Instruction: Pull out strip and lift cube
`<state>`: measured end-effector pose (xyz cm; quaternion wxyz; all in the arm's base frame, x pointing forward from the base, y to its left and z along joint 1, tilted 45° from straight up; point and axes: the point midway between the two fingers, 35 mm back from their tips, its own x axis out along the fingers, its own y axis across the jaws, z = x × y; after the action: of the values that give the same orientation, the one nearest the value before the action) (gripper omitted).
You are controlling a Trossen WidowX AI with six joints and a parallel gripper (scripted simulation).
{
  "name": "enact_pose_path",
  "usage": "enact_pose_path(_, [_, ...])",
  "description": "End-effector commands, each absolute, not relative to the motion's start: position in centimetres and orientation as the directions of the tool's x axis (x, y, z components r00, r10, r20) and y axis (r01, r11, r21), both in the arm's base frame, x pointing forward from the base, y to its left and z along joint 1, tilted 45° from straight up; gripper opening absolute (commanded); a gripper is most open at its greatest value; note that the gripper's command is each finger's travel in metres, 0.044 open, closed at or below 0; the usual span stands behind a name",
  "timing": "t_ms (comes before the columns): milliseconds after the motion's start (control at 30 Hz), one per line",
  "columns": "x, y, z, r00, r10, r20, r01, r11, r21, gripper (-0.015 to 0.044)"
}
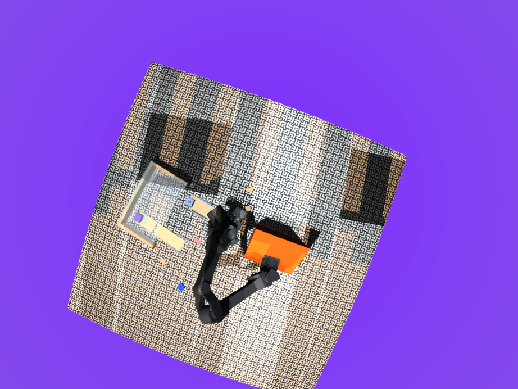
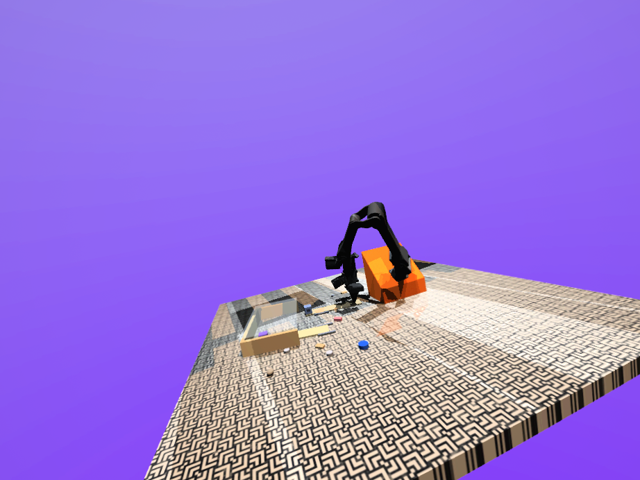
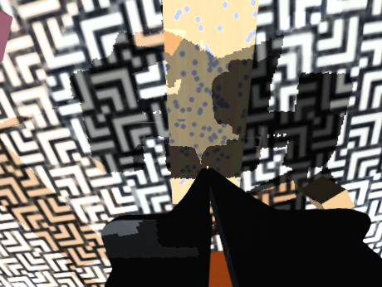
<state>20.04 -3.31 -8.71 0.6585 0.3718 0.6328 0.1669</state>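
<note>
A strip with blue dots [image 1: 201,206] [image 2: 323,309] [image 3: 209,25] lies flat and carries a blue cube with a dark letter [image 1: 189,202] [image 2: 307,309] at its far end. That cube stands outside the open side of the walled enclosure. A pale yellow strip [image 1: 170,238] [image 2: 314,331] shows a break partway along. A purple cube [image 1: 137,217] [image 2: 263,333] is at its inner end, inside the enclosure. My gripper [image 2: 354,300] [image 3: 206,173] is shut with nothing between the fingers. Its tips are at the dotted strip's near end, touching or just above it.
The enclosure [image 1: 136,197] [image 2: 271,342] has low wooden walls and a clear cover. An orange wedge block [image 1: 276,247] [image 2: 377,266] stands beside the arm. A pink block [image 1: 196,240] [image 2: 337,318] lies between the strips. A blue disc [image 1: 180,286] [image 2: 363,344] and several small pieces lie around.
</note>
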Motion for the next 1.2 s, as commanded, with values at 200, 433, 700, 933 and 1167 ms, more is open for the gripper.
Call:
enact_pose_path(200, [18.9, -2.5, -8.8, 0.108, 0.699, -0.707, 0.261, 0.666, 0.699, 0.0])
enact_pose_path(433, [19.8, -5.7, -6.5, 0.116, 0.695, -0.71, 0.26, 0.669, 0.697, 0.0])
enact_pose_path(700, [20.6, -6.3, -6.0, 0.108, 0.698, -0.708, 0.212, 0.68, 0.702, 0.0053])
enact_pose_path(933, [23.1, -7.1, -5.9, 0.109, 0.698, -0.708, 0.162, 0.69, 0.705, 0.0236])
enact_pose_path(1167, [25.3, -7.9, -5.8, 0.11, 0.697, -0.708, 0.161, 0.691, 0.705, 0.042])
